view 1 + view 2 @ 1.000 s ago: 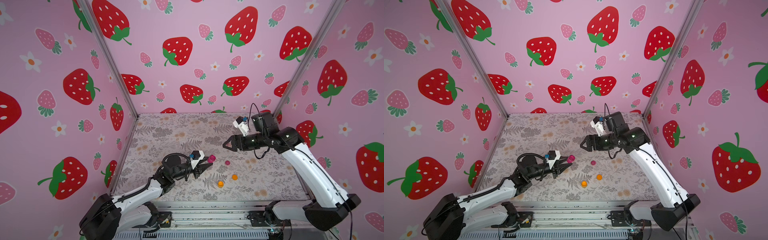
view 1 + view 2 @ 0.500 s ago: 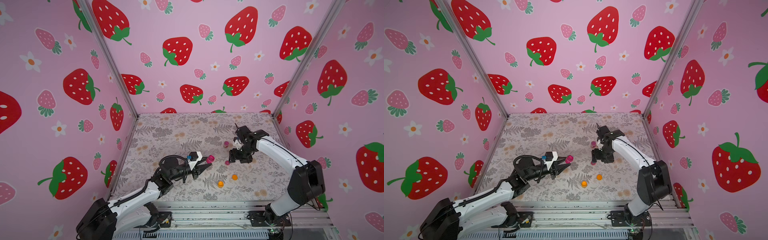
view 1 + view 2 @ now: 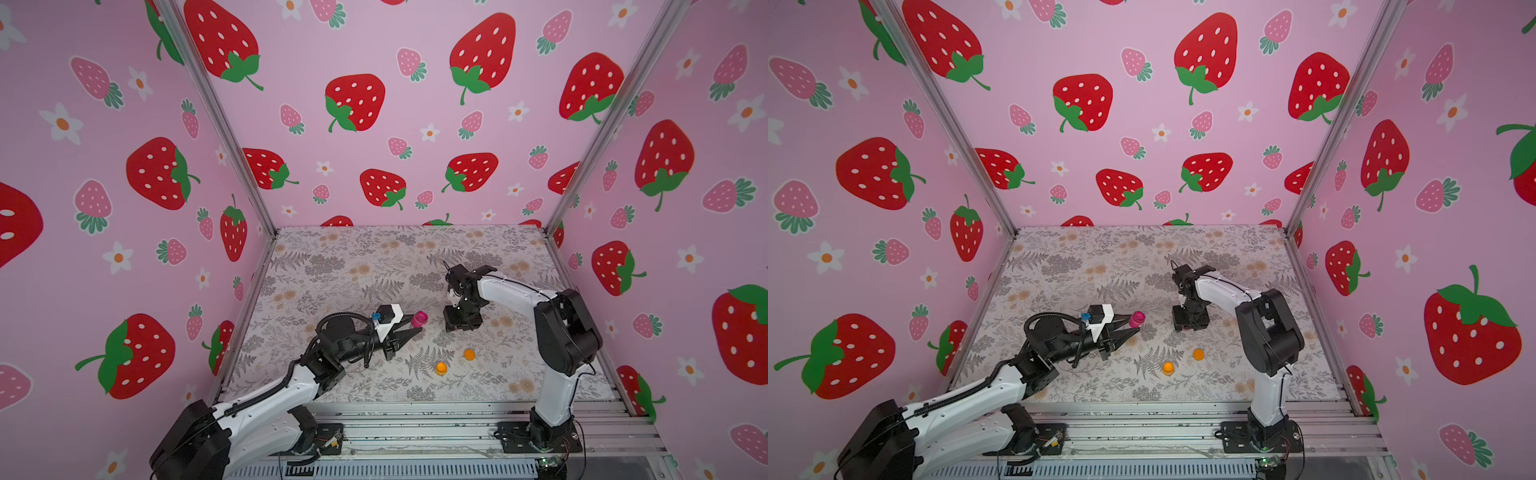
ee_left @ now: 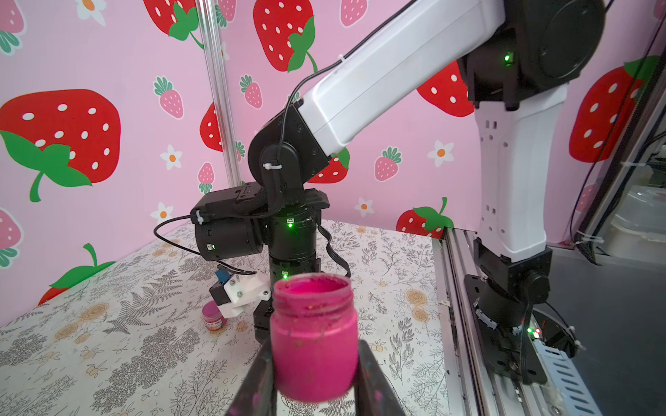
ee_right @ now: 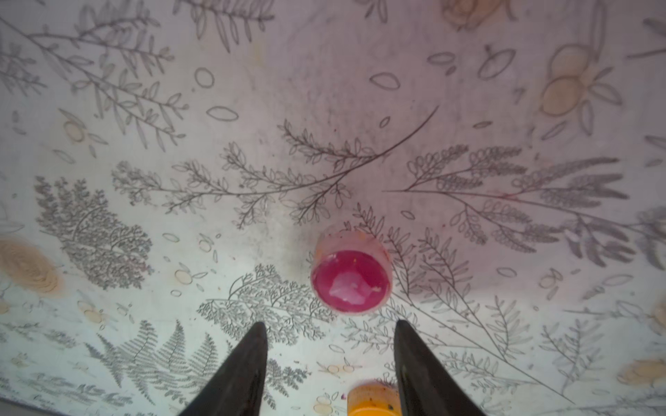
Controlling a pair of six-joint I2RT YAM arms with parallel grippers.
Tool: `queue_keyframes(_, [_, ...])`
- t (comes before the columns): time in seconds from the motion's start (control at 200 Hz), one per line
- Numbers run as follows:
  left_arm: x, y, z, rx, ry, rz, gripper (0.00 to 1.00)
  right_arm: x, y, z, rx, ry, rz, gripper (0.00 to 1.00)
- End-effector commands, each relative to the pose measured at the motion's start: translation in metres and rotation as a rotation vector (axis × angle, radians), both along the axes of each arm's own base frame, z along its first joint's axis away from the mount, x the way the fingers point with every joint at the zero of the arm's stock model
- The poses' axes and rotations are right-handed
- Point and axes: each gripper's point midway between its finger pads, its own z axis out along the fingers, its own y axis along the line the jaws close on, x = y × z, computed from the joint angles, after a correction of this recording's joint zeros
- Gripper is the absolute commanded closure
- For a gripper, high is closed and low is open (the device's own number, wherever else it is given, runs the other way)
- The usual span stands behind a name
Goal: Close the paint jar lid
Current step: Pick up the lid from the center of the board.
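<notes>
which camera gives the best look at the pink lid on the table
Right wrist view: the pink lid lies whole ahead of the right gripper. The left wrist view doesn't show it; in both top views that gripper covers it.

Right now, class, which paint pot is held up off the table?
The pink pot, gripped in the left claw; both orange pieces sit on the table.
</notes>
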Motion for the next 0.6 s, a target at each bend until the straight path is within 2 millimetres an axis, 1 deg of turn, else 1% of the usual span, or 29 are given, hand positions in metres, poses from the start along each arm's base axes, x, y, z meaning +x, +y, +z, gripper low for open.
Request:
queue_keyframes(0.0, [-0.001, 0.003, 0.011, -0.026, -0.042, 0.003, 0.74, 0.015, 0.000, 0.005, -0.027, -0.050, 0.001, 0.45])
queue_keyframes(0.13, [0.000, 0.004, 0.012, -0.029, -0.041, 0.007, 0.74, 0.023, -0.001, 0.004, -0.053, -0.068, 0.000, 0.47])
queue_keyframes(0.24, [0.000, 0.004, 0.011, -0.028, -0.037, 0.009, 0.74, 0.025, 0.001, 0.001, -0.059, -0.057, 0.005, 0.47])
queue_keyframes(0.25, [-0.001, 0.004, 0.011, -0.029, -0.038, 0.009, 0.74, 0.025, 0.002, 0.000, -0.059, -0.057, 0.007, 0.49])
queue_keyframes(0.285, [0.000, 0.005, 0.011, -0.029, -0.038, 0.010, 0.74, 0.026, 0.002, -0.001, -0.061, -0.057, 0.008, 0.51])
queue_keyframes(0.37, [0.001, 0.006, 0.011, -0.029, -0.037, 0.013, 0.74, 0.027, 0.003, -0.003, -0.066, -0.053, 0.008, 0.53])
queue_keyframes(0.595, [0.002, 0.006, 0.010, -0.029, -0.029, 0.014, 0.74, 0.022, 0.003, -0.008, -0.070, -0.030, 0.014, 0.54])
